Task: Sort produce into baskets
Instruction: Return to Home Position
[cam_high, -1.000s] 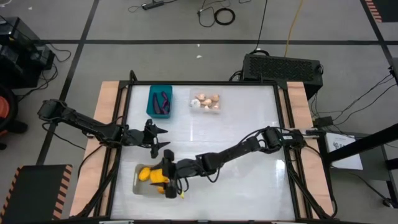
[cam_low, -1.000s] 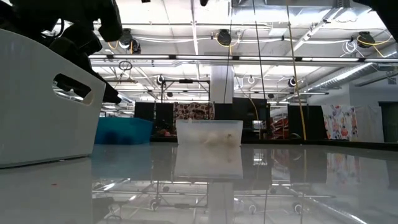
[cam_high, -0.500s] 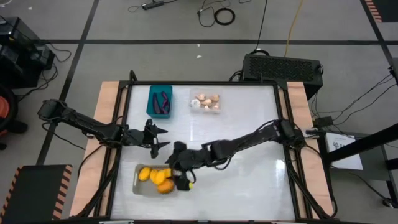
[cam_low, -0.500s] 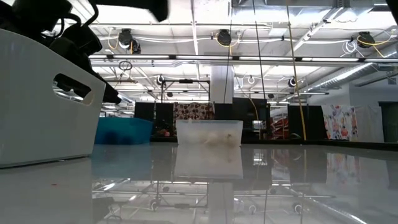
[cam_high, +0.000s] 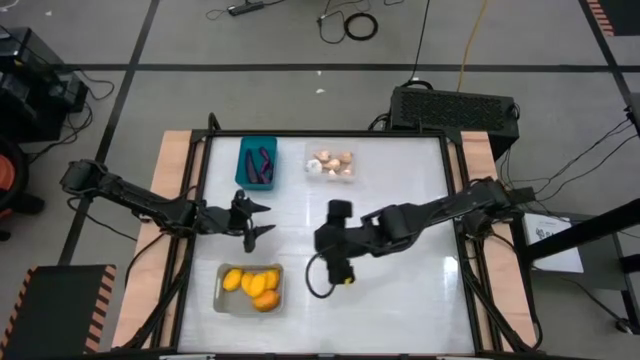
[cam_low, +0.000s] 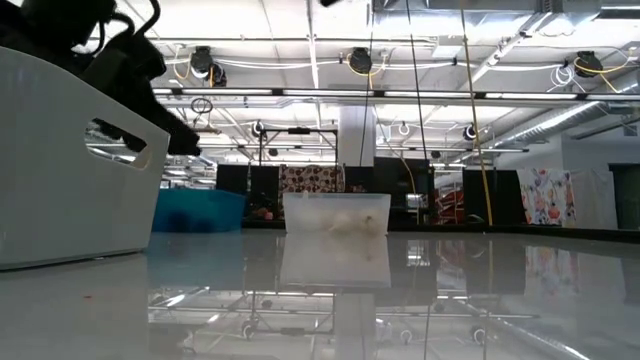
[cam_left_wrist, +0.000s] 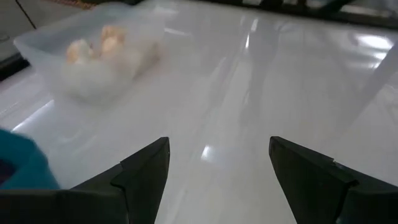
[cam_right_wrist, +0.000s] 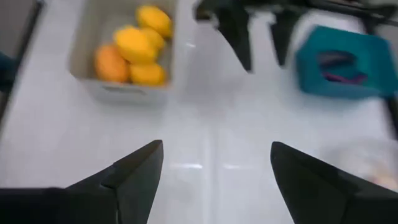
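1. Sorting looks finished: mangoes (cam_high: 255, 283) fill the grey bin (cam_high: 217, 290), eggplants (cam_high: 262, 163) the teal basket (cam_high: 241, 166), garlic (cam_high: 330, 162) the clear basket (cam_high: 309, 176).
2. Left gripper (cam_left_wrist: 218, 141) and right gripper (cam_right_wrist: 216, 146) hover mid-table, jaws spread and empty.

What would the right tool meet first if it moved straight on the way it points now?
Probably the left tool, which faces it across bare table. The grey bin and teal bin lie off to either side. Depth is unclear.
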